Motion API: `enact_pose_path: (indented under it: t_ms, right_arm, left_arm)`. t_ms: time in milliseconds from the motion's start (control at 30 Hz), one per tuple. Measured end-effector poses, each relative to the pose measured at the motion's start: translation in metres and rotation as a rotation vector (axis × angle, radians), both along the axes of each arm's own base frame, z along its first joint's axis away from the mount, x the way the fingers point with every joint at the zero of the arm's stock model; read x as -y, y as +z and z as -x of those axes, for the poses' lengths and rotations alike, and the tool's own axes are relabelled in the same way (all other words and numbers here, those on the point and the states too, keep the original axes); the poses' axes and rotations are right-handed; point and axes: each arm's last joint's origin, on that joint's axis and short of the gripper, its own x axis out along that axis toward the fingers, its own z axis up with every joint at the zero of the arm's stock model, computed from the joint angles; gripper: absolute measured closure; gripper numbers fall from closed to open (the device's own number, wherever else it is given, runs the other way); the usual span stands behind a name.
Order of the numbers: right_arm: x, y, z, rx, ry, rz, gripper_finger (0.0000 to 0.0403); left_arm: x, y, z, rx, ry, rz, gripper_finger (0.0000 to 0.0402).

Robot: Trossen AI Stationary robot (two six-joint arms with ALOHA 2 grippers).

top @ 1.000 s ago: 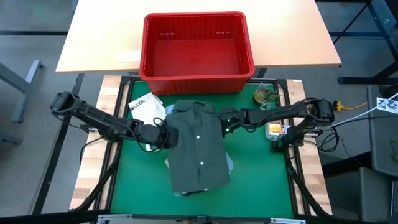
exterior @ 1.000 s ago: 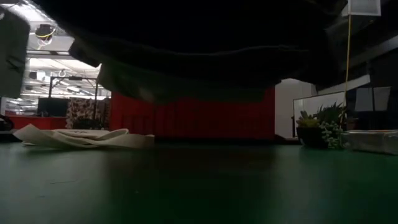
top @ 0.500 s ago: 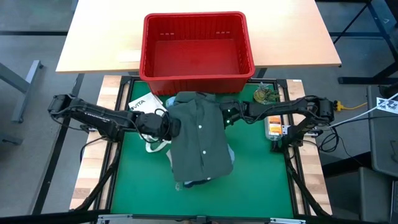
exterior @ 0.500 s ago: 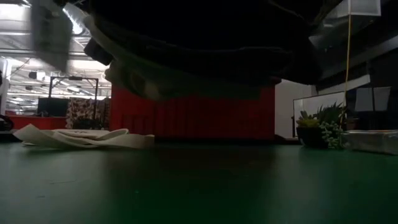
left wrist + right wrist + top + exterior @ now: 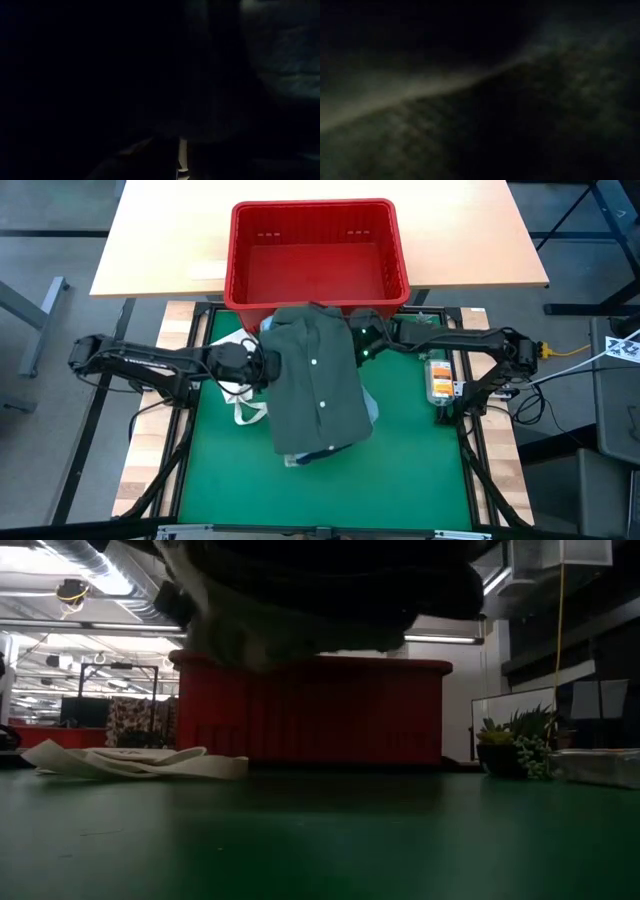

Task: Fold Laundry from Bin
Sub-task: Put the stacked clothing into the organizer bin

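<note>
Both arms are holding a dark olive-green shirt (image 5: 318, 385) up off the green mat (image 5: 420, 470), each gripping one side of the folded bundle, below its top edge: the left gripper (image 5: 262, 364) is closed on the side at its own tip, and the right gripper (image 5: 362, 343) is closed on the opposite side, so the bundle is stretching between the two of them. From that line the shirt is hanging and trailing away toward the near edge of the table, its long axis running at right angles to the span between the grippers, button placket facing up in the high view. The hem end is lying farthest from both grippers, and a bit of light blue cloth (image 5: 372, 410) is peeking out beside it, on the right gripper's side. The bin (image 5: 318, 255) is sitting just beyond the grippers, the collar overlapping its near wall from above; the low view is showing the cloth hanging clear of the mat in front of the red wall. A white bag (image 5: 240, 395) is lying under and beside the left gripper. Judging from this, the next move is carrying the folded clothes on toward the red bin, and neither arm is nearer: each is owning one side, so they are needing to carry the bundle together over the bin
</note>
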Motion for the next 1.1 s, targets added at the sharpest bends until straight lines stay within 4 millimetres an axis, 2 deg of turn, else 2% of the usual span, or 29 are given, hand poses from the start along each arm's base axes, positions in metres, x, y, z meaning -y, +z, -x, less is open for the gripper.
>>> enact_pose_path:
  t_ms: [267, 433, 633, 1100]
  right_arm:
    - [0.008, 0.04, -0.002, 0.035, -0.027, 0.113, 0.0389]
    - [0.018, 0.056, -0.001, 0.106, -0.054, 0.15, 0.0389]
    - [0.028, 0.059, 0.002, 0.129, -0.077, 0.159, 0.039]
    - [0.035, 0.053, -0.001, 0.123, -0.086, 0.155, 0.039]
  left_arm:
    - [-0.015, 0.017, 0.01, 0.112, 0.064, -0.009, 0.0396]
    - [-0.023, 0.025, 0.013, 0.173, 0.117, -0.019, 0.0396]
    - [-0.032, 0.027, 0.013, 0.2, 0.143, -0.03, 0.0396]
    - [-0.04, 0.026, 0.013, 0.2, 0.157, -0.019, 0.0396]
